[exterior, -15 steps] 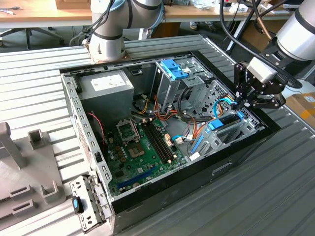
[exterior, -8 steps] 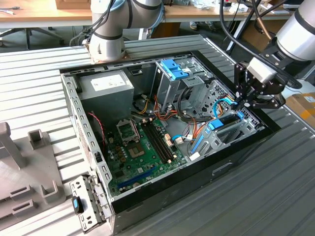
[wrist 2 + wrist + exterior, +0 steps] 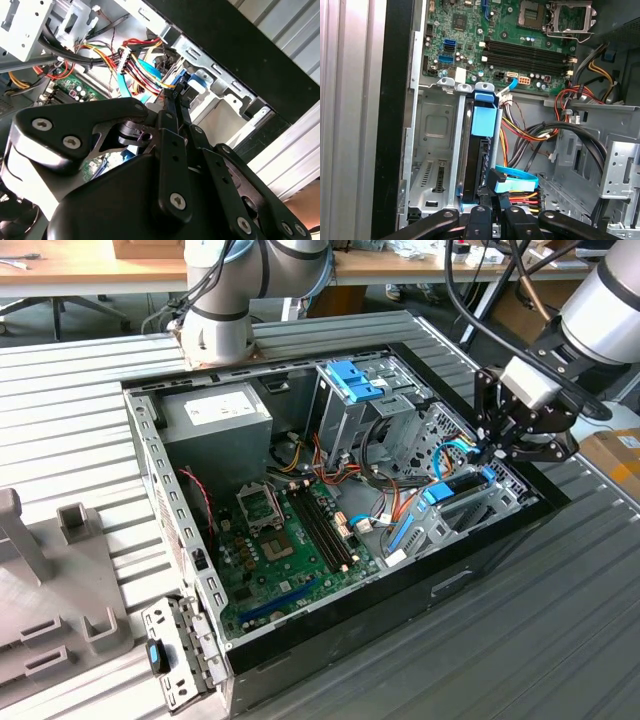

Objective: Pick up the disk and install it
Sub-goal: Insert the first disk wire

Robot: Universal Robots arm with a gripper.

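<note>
The disk (image 3: 462, 483) stands on edge in the metal bay at the exterior view's right end of the open computer case (image 3: 480, 552). It is black, with a bright blue rail and tab. In the first wrist view the disk (image 3: 472, 165) runs along the bay wall, its blue tab at the end near the motherboard. My gripper (image 3: 490, 453) hangs over the disk's other end. The gripper (image 3: 177, 95) has its black fingers (image 3: 170, 117) drawn close together. Its tips (image 3: 492, 202) sit right at that end of the disk, beside a blue cable plug. Whether they touch it is hidden.
A tall grey drive cage with a blue latch (image 3: 352, 380) rises mid-case. Bundles of coloured cables (image 3: 530, 135) cross beside the bay. The motherboard (image 3: 290, 540) lies on the case floor. A second arm's base (image 3: 220, 320) stands behind the case. A grey fixture (image 3: 50, 570) sits at the exterior view's left.
</note>
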